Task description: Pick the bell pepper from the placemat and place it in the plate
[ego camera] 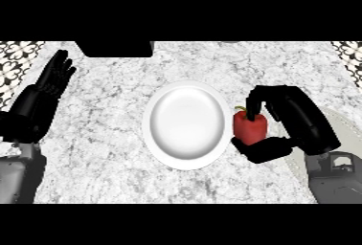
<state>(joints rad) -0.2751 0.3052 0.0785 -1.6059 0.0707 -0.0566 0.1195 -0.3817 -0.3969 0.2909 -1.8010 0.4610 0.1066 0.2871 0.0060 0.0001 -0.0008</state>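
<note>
Fingers of the right hand curl over the top of the red bell pepper, thumb wrapped under its lower end, so the pepper is pinched between them. Pepper sits upright-ish in the grasp, green stem poking out near the fingertips. It is just beside the right rim of the white plate, touching or nearly touching the rim; cannot tell which, and cannot tell if it is lifted off the counter. Plate holds nothing, lies mid-counter on the marbled grey countertop. Pale placemat shows at the right edge, mostly hidden under the right wrist and forearm. Left hand is at the upper left, fingers straight and pointing up, holding nothing, well apart from the plate. Dark block sits at the counter's far edge. Patterned black-and-white surface shows in both top corners.
</note>
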